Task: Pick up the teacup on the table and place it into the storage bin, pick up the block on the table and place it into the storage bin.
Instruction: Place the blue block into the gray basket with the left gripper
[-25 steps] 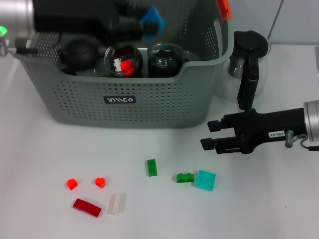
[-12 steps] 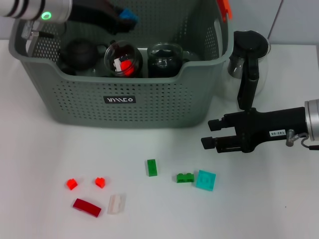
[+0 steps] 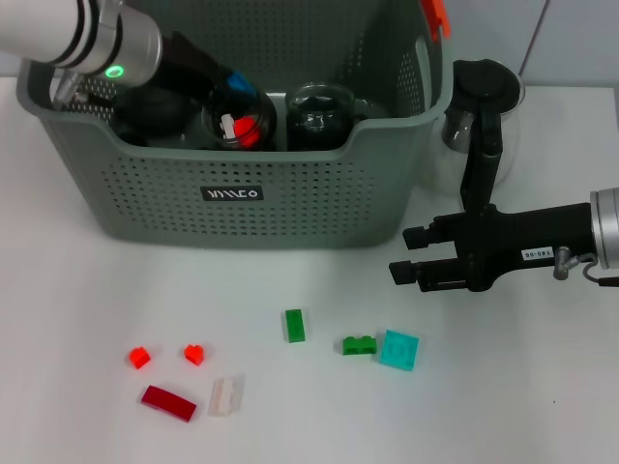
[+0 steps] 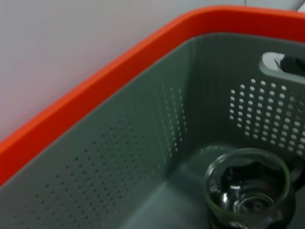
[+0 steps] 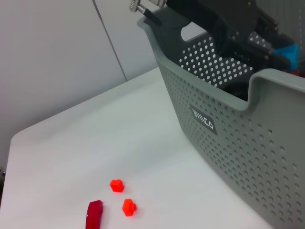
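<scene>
The grey storage bin (image 3: 290, 198) stands at the back of the white table (image 3: 77, 290). My left gripper (image 3: 221, 75) reaches down into the bin's left part, shut on a blue block (image 3: 240, 83). The right wrist view also shows that block (image 5: 289, 51). Inside the bin are a glass teacup (image 3: 319, 111), a glass cup holding a red block (image 3: 242, 124) and a dark teapot (image 3: 153, 106). The left wrist view shows the teacup (image 4: 248, 191) on the bin floor. My right gripper (image 3: 408, 254) is open and empty, hovering right of the bin.
Loose blocks lie on the table in front: green (image 3: 294, 325), dark green (image 3: 359, 344), cyan (image 3: 398, 349), two small red (image 3: 138, 357), dark red (image 3: 168, 402) and clear (image 3: 224, 395). A glass coffee pot (image 3: 481, 106) stands right of the bin.
My left gripper has carried the blue block leftwards and down into the bin. My right gripper has not moved and stays open.
</scene>
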